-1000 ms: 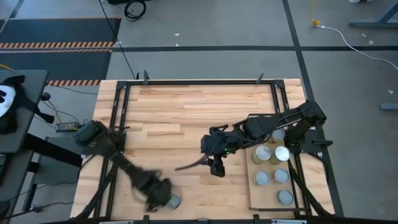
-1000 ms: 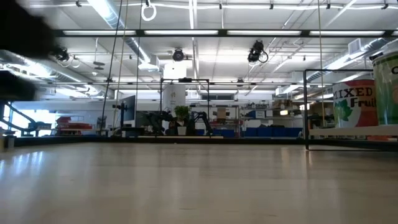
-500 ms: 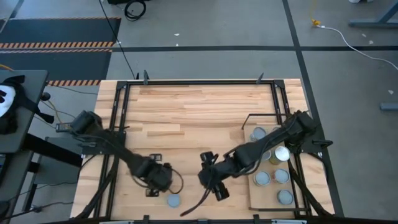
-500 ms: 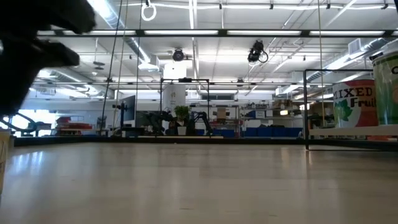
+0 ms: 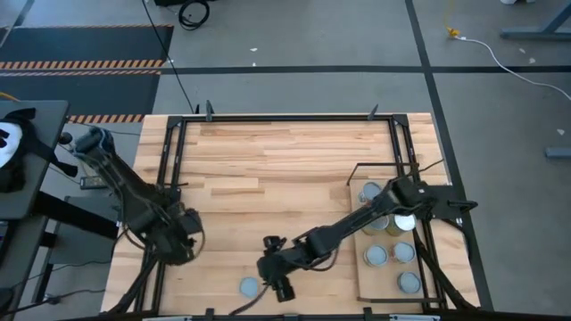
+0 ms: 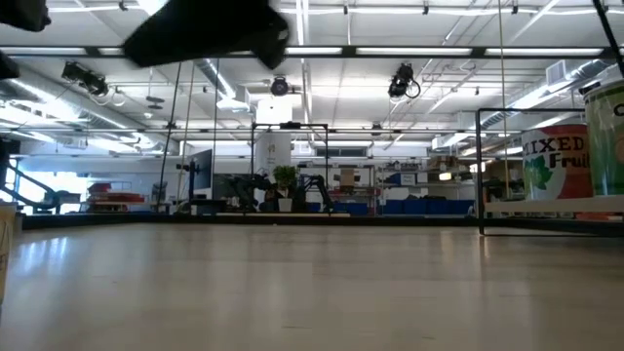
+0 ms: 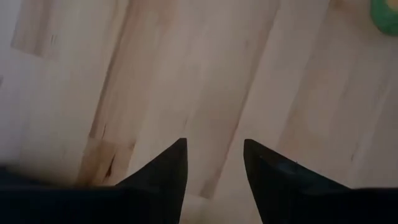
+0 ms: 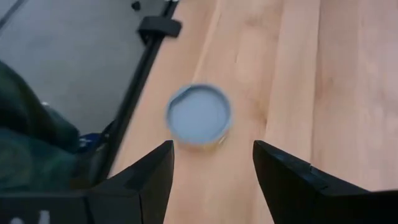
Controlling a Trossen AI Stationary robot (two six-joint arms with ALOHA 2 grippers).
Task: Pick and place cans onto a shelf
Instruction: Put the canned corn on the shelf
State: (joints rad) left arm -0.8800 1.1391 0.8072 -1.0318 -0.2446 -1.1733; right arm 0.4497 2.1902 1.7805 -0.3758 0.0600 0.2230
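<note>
Since a second ago the right gripper [image 5: 278, 287] has swung from mid-table to the near edge, beside the lone can [image 5: 249, 287]; the left gripper [image 5: 181, 245] has withdrawn from that can toward the left side of the table; the can itself shifted slightly.

Right gripper: fingers spread, empty; in its wrist view the can [image 8: 198, 116] lies ahead of the fingers [image 8: 152, 171], untouched. Left gripper: fingers parted over bare wood, holding nothing.

Progress: about six cans [image 5: 377, 256] stand on the shelf [image 5: 375, 283] at the table's right, several partly hidden under the right arm; one can remains on the tabletop, upright, silvery top up; by my reckoning this is the last one to pick and place.

Labels: in the low view a can [image 6: 558, 166] on the shelf reads "MIXED Fruit", partly cut off; no other writing is legible.
</note>
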